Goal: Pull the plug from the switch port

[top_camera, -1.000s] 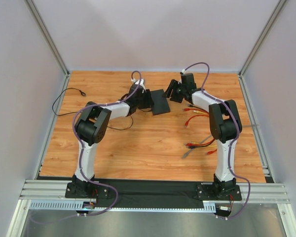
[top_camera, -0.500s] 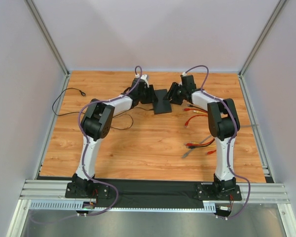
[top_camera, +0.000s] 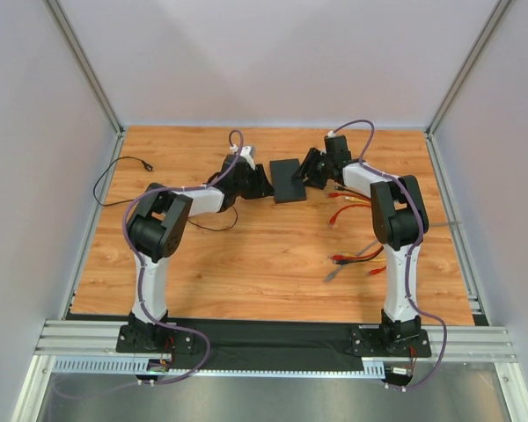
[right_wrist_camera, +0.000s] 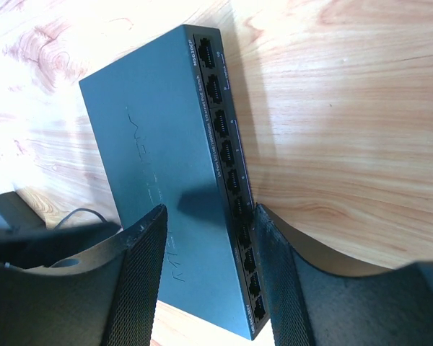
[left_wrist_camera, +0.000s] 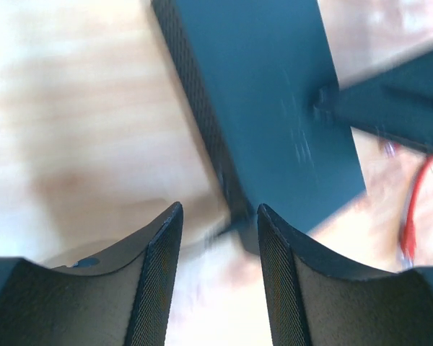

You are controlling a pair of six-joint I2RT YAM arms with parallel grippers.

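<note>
**A:** Where is the switch?

**B:** The switch (top_camera: 287, 179), a flat black box, lies on the wooden desk (top_camera: 246, 264) toward its far edge, between the two arms.

**A:** And the left gripper?

**B:** The left gripper (left_wrist_camera: 219, 213) sits just beside the switch. Its jaws are parted, with a corner of the box at its fingertips.

**A:** The right one?

**B:** The right gripper (right_wrist_camera: 209, 210) straddles one long edge of the switch, one finger over the top and the other beside the ports. I cannot tell whether it is squeezing. Red cables (top_camera: 352, 204) lie near on the right.
</note>
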